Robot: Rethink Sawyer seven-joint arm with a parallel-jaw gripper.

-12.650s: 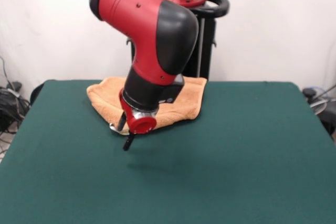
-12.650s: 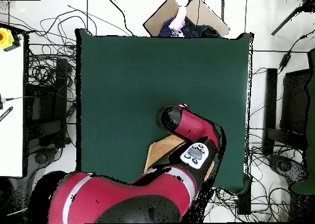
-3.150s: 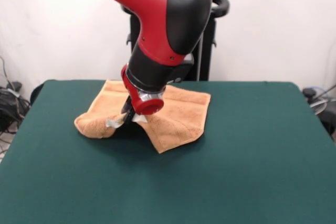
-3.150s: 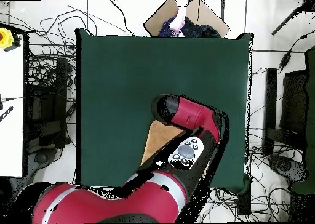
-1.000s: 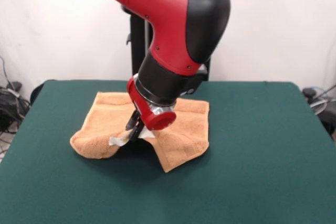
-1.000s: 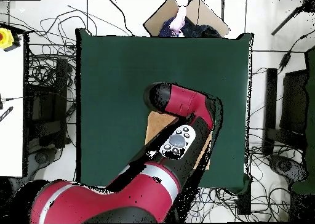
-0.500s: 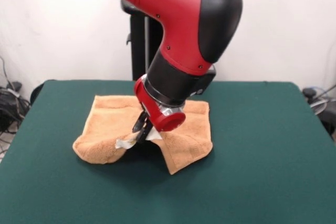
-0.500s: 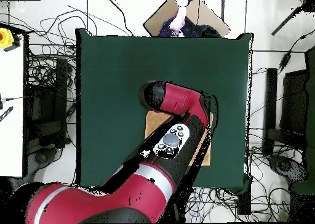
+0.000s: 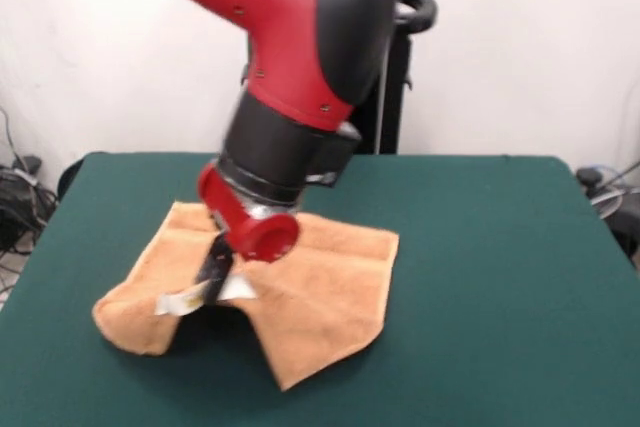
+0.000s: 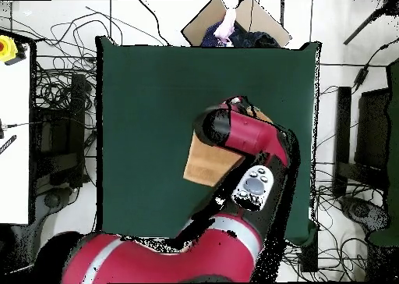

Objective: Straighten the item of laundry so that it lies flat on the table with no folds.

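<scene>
The orange-tan terry hand towel (image 9: 310, 287) is only partly spread: its far portion lies flat on the dark green felt-covered tabletop (image 9: 500, 277), with a woven border band running along the far edge in the front view, while its near edge is lifted into a tent. From that raised point the cloth drapes down two ways, ending in a rounded, folded lump at the left and a pointed corner toward the front. A small white label (image 9: 180, 299) hangs at the lifted edge. The black claw (image 9: 212, 269) of the red and black arm (image 9: 290, 57) is closed on the towel's raised edge just beside that label, holding it above the table. In the overhead view the arm (image 10: 249, 144) covers most of the towel (image 10: 206, 162), which sits toward the table's (image 10: 148, 101) middle.
</scene>
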